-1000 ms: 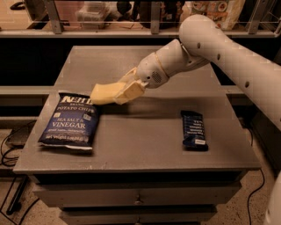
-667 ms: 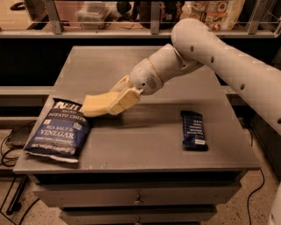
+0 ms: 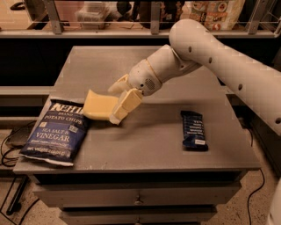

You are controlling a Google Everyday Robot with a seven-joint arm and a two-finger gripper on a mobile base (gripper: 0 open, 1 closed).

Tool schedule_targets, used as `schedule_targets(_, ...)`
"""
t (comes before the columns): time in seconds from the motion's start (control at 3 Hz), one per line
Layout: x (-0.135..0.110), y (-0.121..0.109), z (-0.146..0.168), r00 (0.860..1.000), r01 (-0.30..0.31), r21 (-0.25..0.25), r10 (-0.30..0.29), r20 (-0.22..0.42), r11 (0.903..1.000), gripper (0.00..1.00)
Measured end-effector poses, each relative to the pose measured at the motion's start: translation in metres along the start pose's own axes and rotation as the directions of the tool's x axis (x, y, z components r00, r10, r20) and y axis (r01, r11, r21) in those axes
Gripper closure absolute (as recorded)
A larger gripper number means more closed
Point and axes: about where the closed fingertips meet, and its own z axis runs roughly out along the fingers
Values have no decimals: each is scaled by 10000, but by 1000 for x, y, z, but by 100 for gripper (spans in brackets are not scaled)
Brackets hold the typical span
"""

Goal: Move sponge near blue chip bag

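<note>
The pale yellow sponge rests just under my open gripper, on the grey table left of its middle. The gripper's cream fingers are spread wide at the sponge's right end. The sponge's left edge lies right beside the top right corner of the blue chip bag, which lies flat at the table's front left, overhanging the left edge a little. My white arm reaches in from the upper right.
A small dark blue snack bar wrapper lies on the right part of the table. Drawers sit under the tabletop. A shelf rail with packages runs behind the table. Cables lie on the floor at left.
My gripper has let go of the sponge beside the chip bag's top right corner. The view has not shifted.
</note>
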Motion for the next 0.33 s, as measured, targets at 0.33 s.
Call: schedule_targets(0.33, 0, 0, 0, 10000, 1, -2, -1, 0, 10000, 0)
